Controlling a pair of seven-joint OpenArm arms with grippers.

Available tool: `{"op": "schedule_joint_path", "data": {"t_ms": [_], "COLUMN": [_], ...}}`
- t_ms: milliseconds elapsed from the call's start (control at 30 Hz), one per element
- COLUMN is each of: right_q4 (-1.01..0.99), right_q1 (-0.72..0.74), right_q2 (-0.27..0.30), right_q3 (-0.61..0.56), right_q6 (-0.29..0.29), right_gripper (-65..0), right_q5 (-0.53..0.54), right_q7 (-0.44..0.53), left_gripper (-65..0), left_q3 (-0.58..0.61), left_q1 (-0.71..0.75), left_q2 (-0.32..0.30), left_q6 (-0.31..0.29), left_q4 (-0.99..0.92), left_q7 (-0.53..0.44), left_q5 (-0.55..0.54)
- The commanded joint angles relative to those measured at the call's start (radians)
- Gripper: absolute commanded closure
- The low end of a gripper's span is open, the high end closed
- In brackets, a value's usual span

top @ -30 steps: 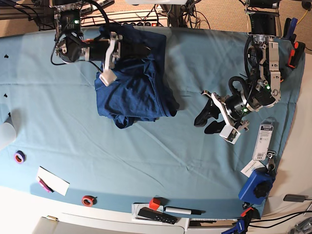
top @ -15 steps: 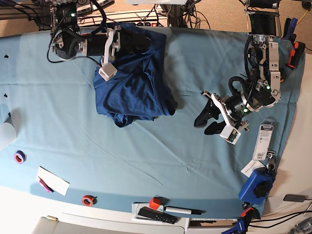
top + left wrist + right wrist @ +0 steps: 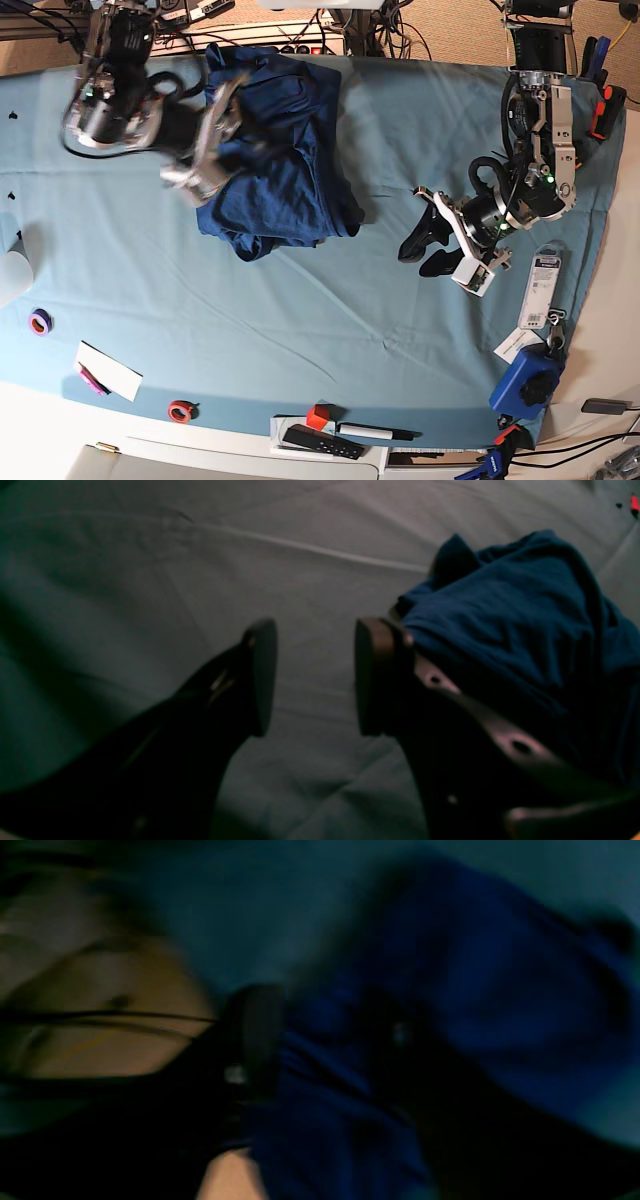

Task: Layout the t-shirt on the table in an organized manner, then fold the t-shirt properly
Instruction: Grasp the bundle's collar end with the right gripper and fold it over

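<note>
The t-shirt [image 3: 283, 160] lies bunched at the table's [image 3: 300, 330] upper edge, upper centre-left. Bare cloth spreads below and right. The right gripper [image 3: 215, 135], jaws apart, overlaps its left edge; the left gripper [image 3: 425, 245] gapes empty, right.

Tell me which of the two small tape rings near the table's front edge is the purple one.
The purple ring lies at the far left edge of the table; the other ring, further right near the front, is red.

No text, brand or number can be read anywhere. The hanging card package [image 3: 541, 288] at the table's [image 3: 300, 320] four o'clock edge carries print, but it is too small to make out.
</note>
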Motion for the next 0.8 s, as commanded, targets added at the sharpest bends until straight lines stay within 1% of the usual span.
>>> {"op": "schedule_joint_path", "data": {"t_ms": [0,67,133,200,267,367,467,567,633,767], "right_q4": [0.018,-0.002,-0.055,-0.15,-0.272,-0.461,-0.621,-0.747,-0.811,-0.869], "right_q1": [0.019,0.033,0.048,0.077,0.116,0.184,0.253,0.323,0.366,0.417], "right_q2": [-0.002,-0.018,-0.04,-0.047,-0.047,-0.047,-0.047,-0.047,-0.047,-0.047], "right_q3": [0.034,0.107,0.172,0.217,0.242,0.249,0.252,0.252,0.252,0.252], "right_q6": [0.002,-0.008,-0.05,-0.069,-0.089,-0.091,-0.094,-0.118,-0.145,-0.172], "right_gripper": [-39.4,-40.0,-40.0,-40.0,-40.0,-40.0,-40.0,-40.0,-40.0,-40.0], "right_q5": [0.029,-0.022,-0.063,-0.061,-0.022,0.077,0.092,0.085,0.04,-0.031], "right_q7": [0.064,0.098,0.131,0.142,0.126,0.069,0.068,0.07,0.077,0.129], "left_gripper": [-26.4,-26.4,-26.4,-26.4,-26.4,-26.4,-26.4,-26.4,-26.4,-26.4], "left_q3": [-0.003,-0.003,-0.003,-0.003,-0.003,-0.003,-0.003,-0.003,-0.003,-0.003], "left_q1": [-0.013,-0.008,-0.005,-0.005,-0.005,-0.005,-0.005,-0.002,0.001,0.001], "left_q2": [-0.005,-0.005,-0.005,-0.005,-0.005,-0.005,-0.005,-0.005,-0.005,-0.005], "left_q6": [-0.003,-0.003,-0.003,-0.003,-0.003,-0.003,-0.003,-0.003,-0.003,-0.003], "left_q4": [0.016,0.016,0.016,0.016,0.016,0.015,0.015,0.015,0.015,0.015], "left_q7": [-0.026,-0.026,-0.027,-0.026,-0.027,-0.026,-0.026,-0.026,-0.026,-0.026], "left_q5": [-0.016,-0.016,-0.016,-0.017,-0.019,-0.019,-0.018,-0.018,-0.018,-0.015]}}
